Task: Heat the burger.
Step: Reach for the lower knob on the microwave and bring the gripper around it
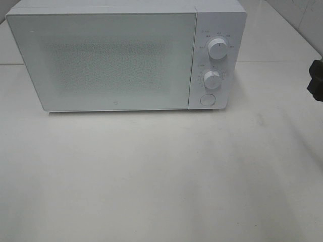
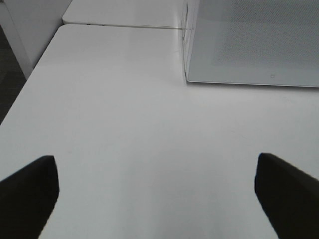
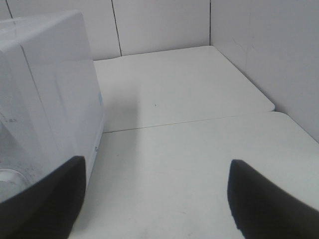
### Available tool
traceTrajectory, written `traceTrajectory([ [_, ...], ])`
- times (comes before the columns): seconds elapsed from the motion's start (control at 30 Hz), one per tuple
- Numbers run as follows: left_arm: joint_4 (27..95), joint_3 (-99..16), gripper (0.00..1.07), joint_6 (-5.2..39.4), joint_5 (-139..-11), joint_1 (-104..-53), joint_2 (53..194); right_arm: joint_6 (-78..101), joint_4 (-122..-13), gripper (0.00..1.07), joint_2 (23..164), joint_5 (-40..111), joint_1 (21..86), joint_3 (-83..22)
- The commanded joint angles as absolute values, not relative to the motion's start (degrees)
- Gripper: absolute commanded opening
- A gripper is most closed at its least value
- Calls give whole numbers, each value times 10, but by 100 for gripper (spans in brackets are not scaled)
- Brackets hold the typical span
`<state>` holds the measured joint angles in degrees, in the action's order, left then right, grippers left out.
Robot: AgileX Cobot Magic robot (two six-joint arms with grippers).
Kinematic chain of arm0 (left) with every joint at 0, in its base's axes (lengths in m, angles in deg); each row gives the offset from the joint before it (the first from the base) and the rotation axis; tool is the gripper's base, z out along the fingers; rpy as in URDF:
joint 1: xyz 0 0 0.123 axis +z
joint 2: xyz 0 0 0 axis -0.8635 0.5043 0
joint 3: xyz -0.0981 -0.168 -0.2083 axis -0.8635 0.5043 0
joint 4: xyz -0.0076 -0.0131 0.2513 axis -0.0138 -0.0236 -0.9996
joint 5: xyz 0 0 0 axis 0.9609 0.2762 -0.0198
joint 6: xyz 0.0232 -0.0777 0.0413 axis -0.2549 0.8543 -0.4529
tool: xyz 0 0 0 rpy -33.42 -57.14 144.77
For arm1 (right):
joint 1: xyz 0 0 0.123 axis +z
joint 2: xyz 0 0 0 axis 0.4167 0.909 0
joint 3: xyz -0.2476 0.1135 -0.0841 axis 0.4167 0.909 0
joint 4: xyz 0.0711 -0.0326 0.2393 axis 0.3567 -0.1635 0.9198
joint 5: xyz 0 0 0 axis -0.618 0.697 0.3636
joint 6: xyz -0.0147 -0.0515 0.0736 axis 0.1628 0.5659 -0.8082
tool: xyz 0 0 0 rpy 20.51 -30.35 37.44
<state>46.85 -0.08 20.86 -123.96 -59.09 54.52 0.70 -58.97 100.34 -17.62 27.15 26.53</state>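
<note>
White, smooth tabletop (image 1: 151, 176) with a faint sheen fills our high view, and a thin seam (image 3: 189, 121) runs where two slabs meet. At the back stands a boxy white microwave (image 1: 101, 60). Its flat door (image 1: 111, 30) is shut, and a fine speckled mesh pattern covers the door's middle. On the panel to the door's right sit two round, ribbed white knobs, the upper knob (image 1: 217, 48) above the lower knob (image 1: 212, 79), with a flat round button (image 1: 207, 100) beneath them. Plain pale wall panels (image 3: 159, 25) close the corner behind.

Our left gripper (image 2: 154, 158) hangs over bare table in front of the microwave's left corner, its matte black fingers (image 2: 30, 194) wide apart with nothing between them. Our right gripper (image 3: 155, 164) sits just beside the microwave's right side, jaws likewise spread and empty. A dark part of that arm (image 1: 316, 79) shows at the high view's right edge.

We see the burger in none of our views, so we cannot tell where it lies.
</note>
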Motion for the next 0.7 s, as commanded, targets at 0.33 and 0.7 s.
traceTrajectory([
  [0.33, 469, 0, 101, 214, -1235, -589, 529, 94, -407, 75, 1136, -323, 440, 275],
  [0.7, 469, 0, 101, 214, -1235, -589, 529, 159, -225, 75, 1214, -374, 618, 221],
])
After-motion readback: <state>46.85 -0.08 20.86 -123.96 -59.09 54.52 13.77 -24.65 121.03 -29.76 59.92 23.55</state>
